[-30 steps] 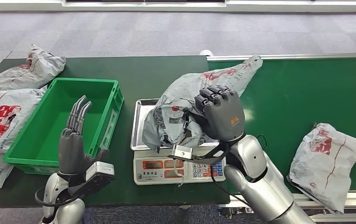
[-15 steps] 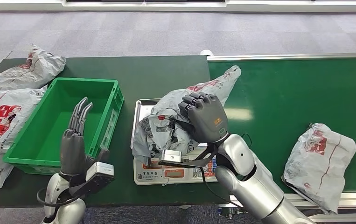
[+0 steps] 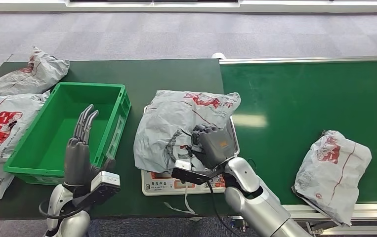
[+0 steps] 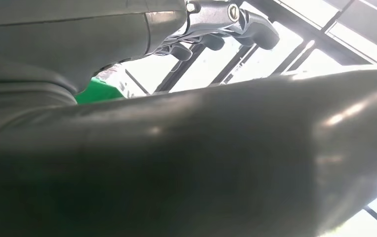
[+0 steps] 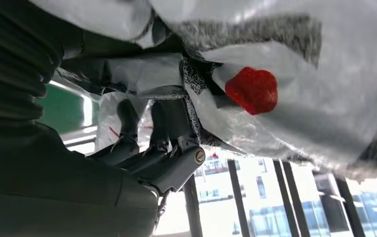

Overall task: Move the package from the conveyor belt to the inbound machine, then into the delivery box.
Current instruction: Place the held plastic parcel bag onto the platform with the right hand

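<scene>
On the scale point(image 3: 149, 178), the package point(image 3: 176, 126) is being released by the right hand point(image 3: 214, 144), its long axis running across, while the box point(image 3: 53, 170) lies leftward, nearer the open, empty left hand point(image 3: 79, 148).

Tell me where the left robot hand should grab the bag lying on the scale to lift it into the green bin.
Probably the bag's edge nearest the green bin, coming from the bin side. That edge overhangs the scale and is fairly smooth, with only light wrinkles. The left robot hand is open beside it, while the right robot hand releases the opposite part.
</scene>
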{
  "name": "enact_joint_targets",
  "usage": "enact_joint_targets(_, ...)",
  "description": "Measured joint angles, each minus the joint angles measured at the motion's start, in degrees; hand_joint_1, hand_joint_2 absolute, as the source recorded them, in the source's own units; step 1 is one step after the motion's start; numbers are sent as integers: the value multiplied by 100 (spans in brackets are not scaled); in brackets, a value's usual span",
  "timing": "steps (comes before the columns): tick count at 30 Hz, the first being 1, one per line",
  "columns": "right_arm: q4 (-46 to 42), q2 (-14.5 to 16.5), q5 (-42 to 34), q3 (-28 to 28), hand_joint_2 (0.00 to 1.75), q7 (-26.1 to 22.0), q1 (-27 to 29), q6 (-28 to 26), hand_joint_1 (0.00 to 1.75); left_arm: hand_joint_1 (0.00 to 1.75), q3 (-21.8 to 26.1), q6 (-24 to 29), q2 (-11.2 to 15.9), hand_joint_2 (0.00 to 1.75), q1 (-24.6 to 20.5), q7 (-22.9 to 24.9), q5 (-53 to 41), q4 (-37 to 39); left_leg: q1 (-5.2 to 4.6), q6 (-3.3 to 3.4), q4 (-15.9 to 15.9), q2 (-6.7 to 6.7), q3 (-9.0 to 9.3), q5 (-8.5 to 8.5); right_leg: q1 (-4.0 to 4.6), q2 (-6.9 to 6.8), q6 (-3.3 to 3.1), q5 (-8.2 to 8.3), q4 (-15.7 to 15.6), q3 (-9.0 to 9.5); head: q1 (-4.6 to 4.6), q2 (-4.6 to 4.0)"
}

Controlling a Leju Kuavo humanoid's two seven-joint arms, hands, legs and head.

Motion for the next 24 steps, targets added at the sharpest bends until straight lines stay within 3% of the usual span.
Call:
enact_joint_targets(2, 65, -1, -8, -52, 0, -2, 90, 46, 0, 0, 1, 0, 10, 0, 8, 1, 0, -2, 0, 0, 0, 0, 0, 0, 0, 0, 0, 0, 0, -1, 1, 0)
enact_joint_targets(9, -335, -163, -230, -211, 0, 100, 413, 513, 0, 0, 0, -68, 51, 0, 119, 69, 93, -122, 0, 0, 0, 1, -3, -1, 0, 1, 0, 0, -1, -5, 0, 0)
enact_joint_targets(15, -1605, -895, -1238, -548, 0, -177, 561, 910, 0, 0, 23, -232, 168, 0, 243, -170, 728, -227, -8, 2, 2, 0, -6, 0, -9, 0, 7, 4, -2, -7, 1, 0)
enact_joint_targets(19, -2644, -1382, -1620, -935, 0, -492, 728, 877, 0, 0, 38, 2, 208, 0, 296, -491, 865, -246, -11, 4, 4, -2, -9, -2, -11, -2, 9, 5, -3, -7, 1, 0)
enact_joint_targets(24, -3412, -1668, -1652, -1150, 0, -535, 889, 864, 0, 0, 36, 134, 224, 0, 300, -548, 873, -269, -10, 6, 4, 2, -9, -4, -9, -2, 9, 5, -3, -9, 0, 0)
